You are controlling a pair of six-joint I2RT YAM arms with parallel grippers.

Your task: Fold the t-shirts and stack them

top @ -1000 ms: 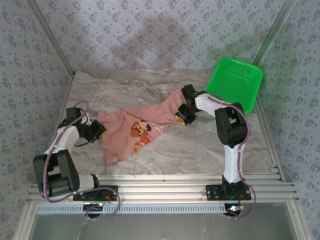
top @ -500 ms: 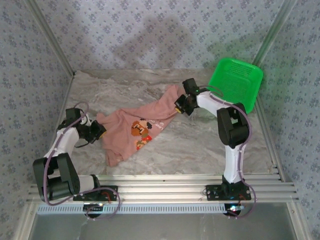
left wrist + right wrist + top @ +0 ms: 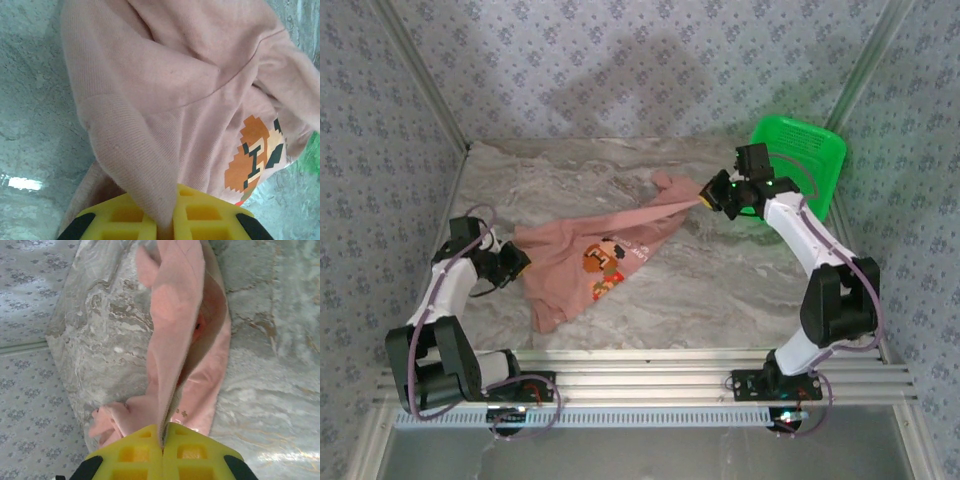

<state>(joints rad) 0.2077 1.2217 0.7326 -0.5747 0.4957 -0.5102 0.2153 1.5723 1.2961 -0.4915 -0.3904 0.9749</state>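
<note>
Now: pink t-shirt (image 3: 570,275) stretched across marble table (image 3: 720,290), held at both ends.
L gripper (image 3: 516,263) pinching shirt's left edge; R gripper (image 3: 708,197) clamped on far edge, cloth raised off table nr green basket (image 3: 800,160).

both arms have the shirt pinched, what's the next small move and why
Probably draw the right end effector slightly away from the left end effector to spread it: each is shut on an edge of the t-shirt, which is bunched and creased between them.
</note>
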